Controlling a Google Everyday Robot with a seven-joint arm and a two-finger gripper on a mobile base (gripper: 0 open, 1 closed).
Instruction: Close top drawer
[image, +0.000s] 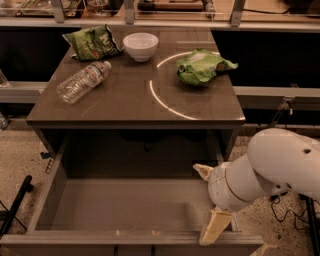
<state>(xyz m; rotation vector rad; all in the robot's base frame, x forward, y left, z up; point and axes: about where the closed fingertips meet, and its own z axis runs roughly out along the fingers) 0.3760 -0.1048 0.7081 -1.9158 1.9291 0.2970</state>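
Note:
The top drawer (125, 205) is pulled wide open under the dark tabletop, and its deep grey-brown inside holds nothing. Its front panel (130, 242) runs along the bottom edge of the view; its handle is hidden. My gripper (210, 200) is at the drawer's right front corner, at the end of my white arm (270, 167). One cream finger (214, 227) reaches over the top edge of the front panel. The other finger (203, 171) points back toward the cabinet.
On the tabletop (135, 95) lie a clear plastic bottle (82, 81), a white bowl (140, 46), a green chip bag (92, 42) and another green bag (202, 66). A dark pole (15, 205) leans at the left. Cables (282, 210) lie on the floor at the right.

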